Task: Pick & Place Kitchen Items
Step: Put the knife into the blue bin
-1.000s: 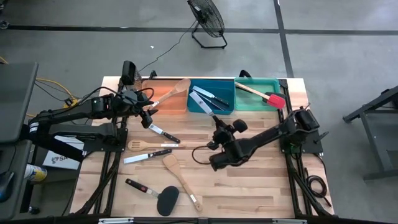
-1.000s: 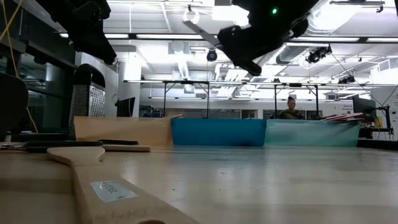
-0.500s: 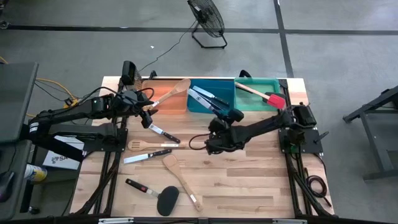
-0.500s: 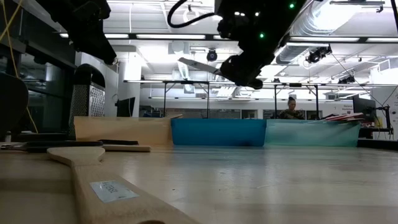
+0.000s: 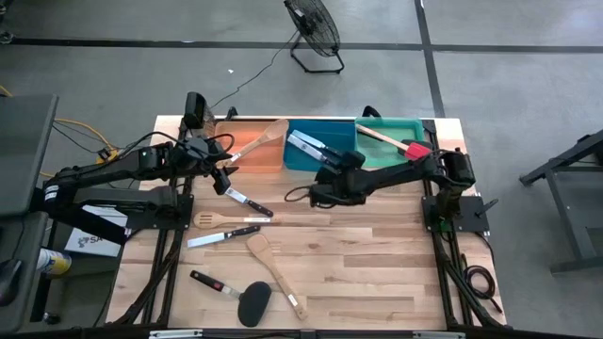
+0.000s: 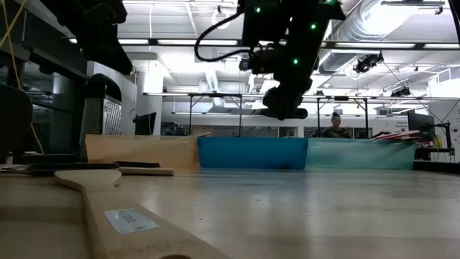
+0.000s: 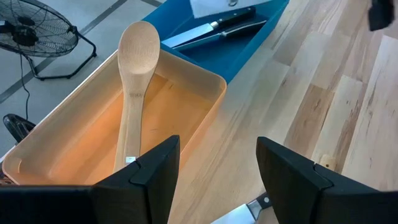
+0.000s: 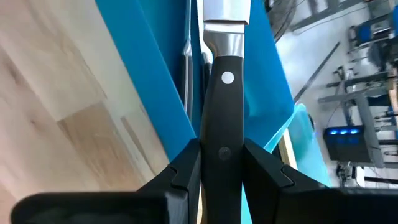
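A wooden counter [image 5: 377,273] carries orange, blue [image 5: 320,162] and green bins along its far edge, with loose utensils at its left. The right hand [image 8: 221,163], clamped on a black-handled knife [image 8: 222,118], hangs over the blue bin's near wall, mid-delivery. Next, probably: lower and release among the knives there. The left hand [image 7: 217,177], fingers apart and empty, waits by the orange bin [image 7: 74,155].

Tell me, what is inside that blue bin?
The blue bin holds black-handled knives. The right gripper hovers over it, clamping another knife, so part of the bin's floor is covered from above.
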Controlling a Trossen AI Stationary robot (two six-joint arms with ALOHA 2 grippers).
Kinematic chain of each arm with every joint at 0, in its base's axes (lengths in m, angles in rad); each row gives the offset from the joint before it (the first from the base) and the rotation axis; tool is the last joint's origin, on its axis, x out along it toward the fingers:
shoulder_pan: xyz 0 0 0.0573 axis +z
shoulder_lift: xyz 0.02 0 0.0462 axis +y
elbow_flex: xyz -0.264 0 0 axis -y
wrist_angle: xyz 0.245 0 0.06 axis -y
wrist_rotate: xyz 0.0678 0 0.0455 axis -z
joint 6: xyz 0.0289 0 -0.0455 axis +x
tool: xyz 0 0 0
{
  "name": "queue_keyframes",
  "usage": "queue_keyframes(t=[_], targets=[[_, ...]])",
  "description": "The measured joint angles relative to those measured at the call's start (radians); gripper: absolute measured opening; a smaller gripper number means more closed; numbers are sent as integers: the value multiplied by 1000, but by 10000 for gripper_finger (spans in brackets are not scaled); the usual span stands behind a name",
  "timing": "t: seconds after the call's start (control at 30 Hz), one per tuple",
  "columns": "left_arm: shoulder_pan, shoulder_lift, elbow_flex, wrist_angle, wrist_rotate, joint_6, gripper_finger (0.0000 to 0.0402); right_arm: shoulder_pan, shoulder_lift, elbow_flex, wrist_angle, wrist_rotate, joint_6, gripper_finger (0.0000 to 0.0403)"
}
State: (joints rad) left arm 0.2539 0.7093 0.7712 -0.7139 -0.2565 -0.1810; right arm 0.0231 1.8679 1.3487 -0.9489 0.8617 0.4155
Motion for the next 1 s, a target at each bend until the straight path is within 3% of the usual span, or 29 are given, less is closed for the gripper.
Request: queue_keyframes(t=[0.37, 0.63, 1.0], targets=[[0, 0, 0, 0, 0, 0, 207, -151, -21, 1, 69, -221, -202, 80], [0, 0, 0, 1, 0, 0, 207, -244, -32, 1, 135, -359, -263, 80], [0, 0, 0, 0, 0, -4, 207, -317, -30, 1, 160, -439, -283, 80]])
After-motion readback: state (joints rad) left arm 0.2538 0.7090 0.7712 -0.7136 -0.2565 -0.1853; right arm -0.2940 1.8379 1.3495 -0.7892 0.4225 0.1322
